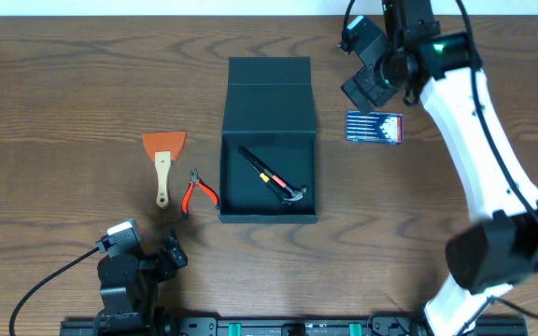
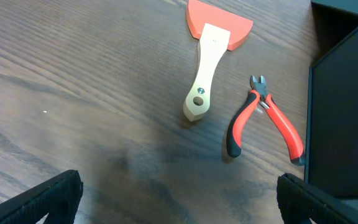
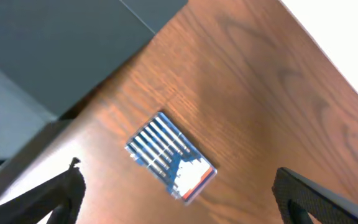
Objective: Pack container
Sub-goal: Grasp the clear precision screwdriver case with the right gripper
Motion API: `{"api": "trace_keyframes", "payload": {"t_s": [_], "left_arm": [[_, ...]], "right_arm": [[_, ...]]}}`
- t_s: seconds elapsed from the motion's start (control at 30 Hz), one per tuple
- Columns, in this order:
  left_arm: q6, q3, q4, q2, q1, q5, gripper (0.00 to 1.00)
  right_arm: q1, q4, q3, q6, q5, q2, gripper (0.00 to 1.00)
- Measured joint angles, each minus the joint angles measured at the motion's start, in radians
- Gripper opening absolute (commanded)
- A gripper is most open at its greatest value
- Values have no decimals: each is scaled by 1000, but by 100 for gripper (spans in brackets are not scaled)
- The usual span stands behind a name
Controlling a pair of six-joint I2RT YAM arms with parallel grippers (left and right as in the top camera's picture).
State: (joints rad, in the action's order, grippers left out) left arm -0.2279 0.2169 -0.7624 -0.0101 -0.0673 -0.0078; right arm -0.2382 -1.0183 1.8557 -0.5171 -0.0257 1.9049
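The right pincer, fingers apart, hovers above the dark-blue packet, just beside the open container at the middle of the table. A hammer is already inside. Fetching the packet looks next: drop low and straddle its flat edges. The left pincer is apart too.

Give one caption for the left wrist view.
Orange scraper and red pliers lie apart on the table beside the black container.

R gripper hangs over the wood table, fingers spread wide at btm corners. Small blue packet w/ red edge lies flat, diag., near centre. Black container fills upper left, close to packet, not touching.
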Motion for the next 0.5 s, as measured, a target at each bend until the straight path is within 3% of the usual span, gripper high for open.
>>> {"api": "trace_keyframes", "payload": {"t_s": [0.5], "left_arm": [[0,0,0,0,0,0,98]], "right_arm": [[40,-3,-1,-10,2,255,99]]}}
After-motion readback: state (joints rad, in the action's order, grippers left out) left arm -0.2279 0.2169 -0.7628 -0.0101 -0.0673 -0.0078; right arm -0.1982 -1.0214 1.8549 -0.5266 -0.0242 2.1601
